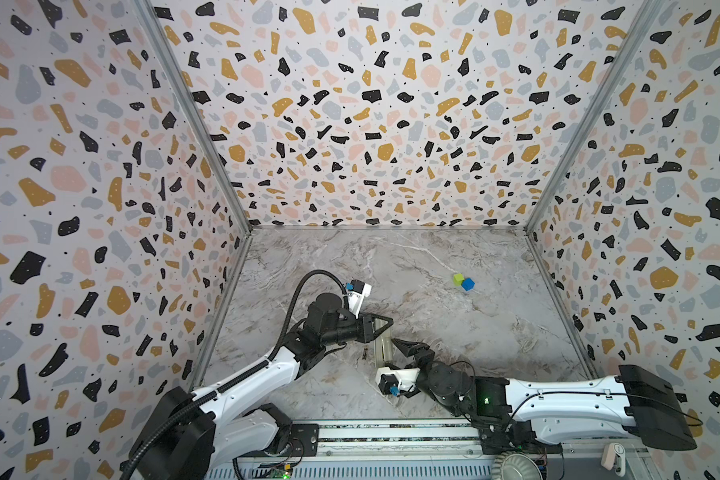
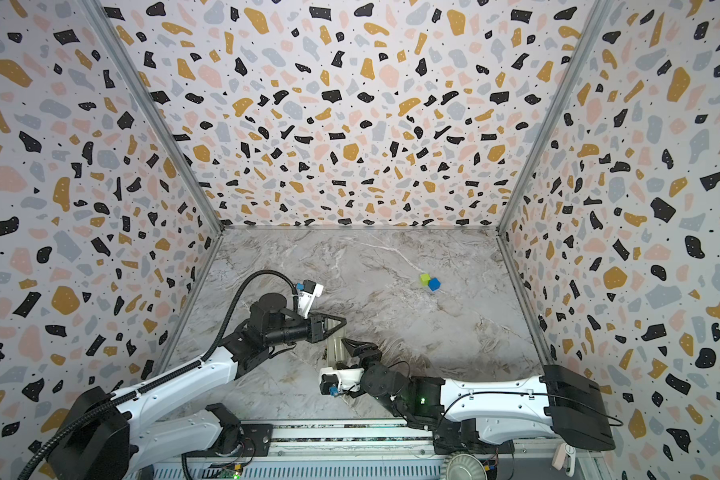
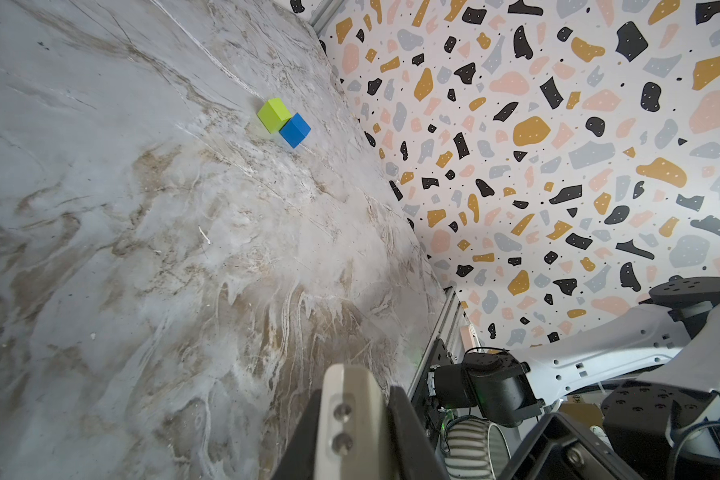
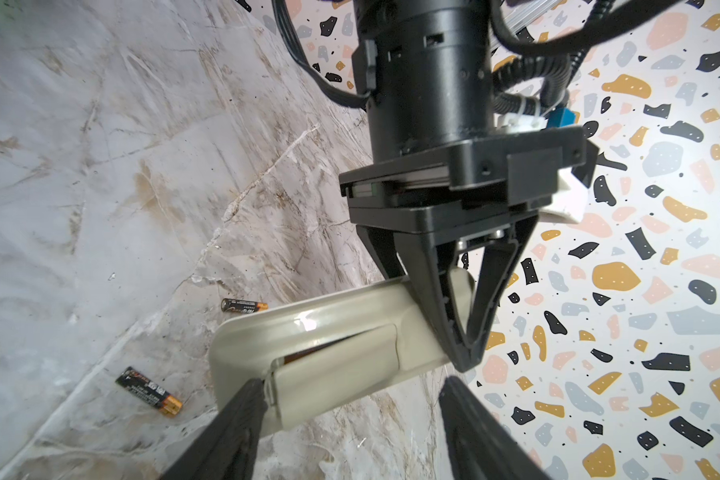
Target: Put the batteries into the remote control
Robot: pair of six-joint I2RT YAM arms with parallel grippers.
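Observation:
The remote control (image 4: 329, 320) is pale, back side up, and held well above the marble floor. My left gripper (image 4: 466, 357) is shut on one end of it; its wrist view shows the remote (image 3: 350, 415) between the fingers of the left gripper (image 3: 354, 392). The battery cover (image 4: 333, 368) is ajar, with a dark gap along one edge. My right gripper (image 4: 350, 392) is open at the remote's other end, and one finger (image 4: 242, 411) touches the cover's end. Two batteries (image 4: 244, 306) (image 4: 148, 390) lie on the floor beside the remote (image 1: 383, 349). In both top views the batteries (image 1: 365, 354) (image 2: 325, 354) are a small dark speck.
A green cube (image 1: 458, 279) and a blue cube (image 1: 468, 284) touch each other at the back right of the floor. Terrazzo-patterned walls enclose the marble floor (image 1: 433, 324) on three sides. The arm bases and a rail run along the front edge.

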